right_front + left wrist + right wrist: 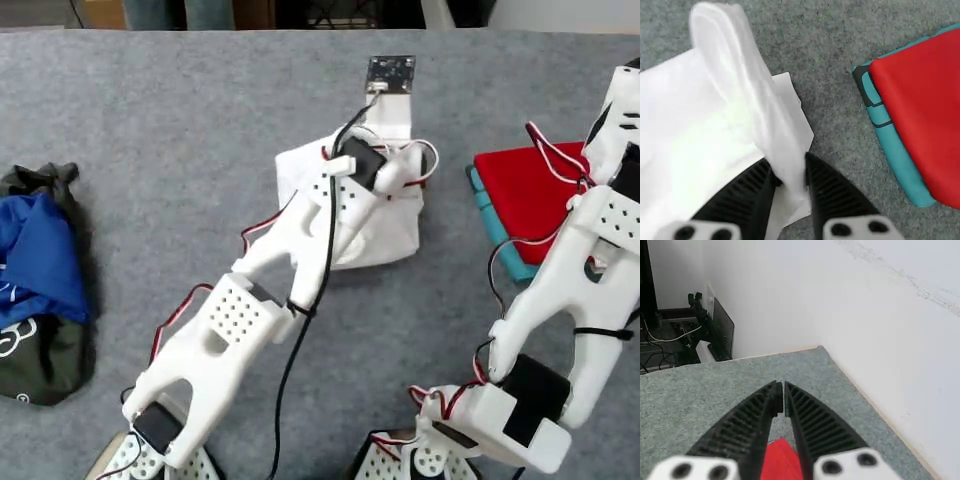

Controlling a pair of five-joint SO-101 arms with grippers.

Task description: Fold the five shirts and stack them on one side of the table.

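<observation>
from above, the left gripper (392, 178) sits on the white shirt (375, 238) in the middle of the table (150, 120), with the red shirt (522, 195) stacked on a teal shirt (505, 255) at the right side. in the left wrist view its jaws pinch a raised fold of white cloth. in the right wrist view the right gripper (783, 390) is clenched empty above red fabric.

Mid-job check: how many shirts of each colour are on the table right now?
White shirt: 1
Red shirt: 1
Teal shirt: 1
Blue shirt: 1
Dark shirt: 1
Total: 5
</observation>
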